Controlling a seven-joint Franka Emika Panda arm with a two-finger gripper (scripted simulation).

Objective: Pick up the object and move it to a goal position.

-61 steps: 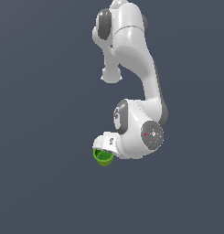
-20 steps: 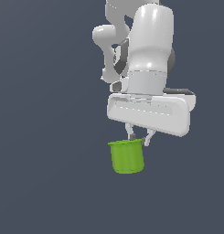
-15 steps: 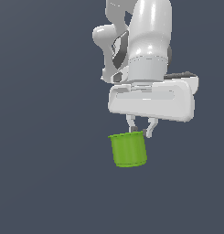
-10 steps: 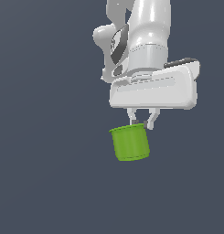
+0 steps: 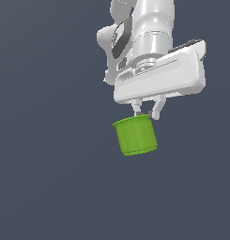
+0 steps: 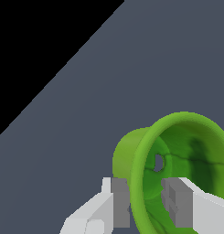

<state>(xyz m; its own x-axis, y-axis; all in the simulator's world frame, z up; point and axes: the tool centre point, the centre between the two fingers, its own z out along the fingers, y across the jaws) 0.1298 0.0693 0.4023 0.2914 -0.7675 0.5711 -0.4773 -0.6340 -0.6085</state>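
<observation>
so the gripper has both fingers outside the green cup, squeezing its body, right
Not quite: the gripper pinches the cup by its rim, one finger outside the wall and the other inside. The wrist view shows this; the cup is indeed held.

Soft, even light is falling from above; no strong shadows or glare are showing, and edges are looking pixelated.

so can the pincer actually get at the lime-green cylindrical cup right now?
Yes, it looks already there. The pincer sits at the lime-green cylindrical cup's rim, and the wrist view shows one finger outside the wall and the other inside, closed on the rim. Nothing else is near it.
</observation>
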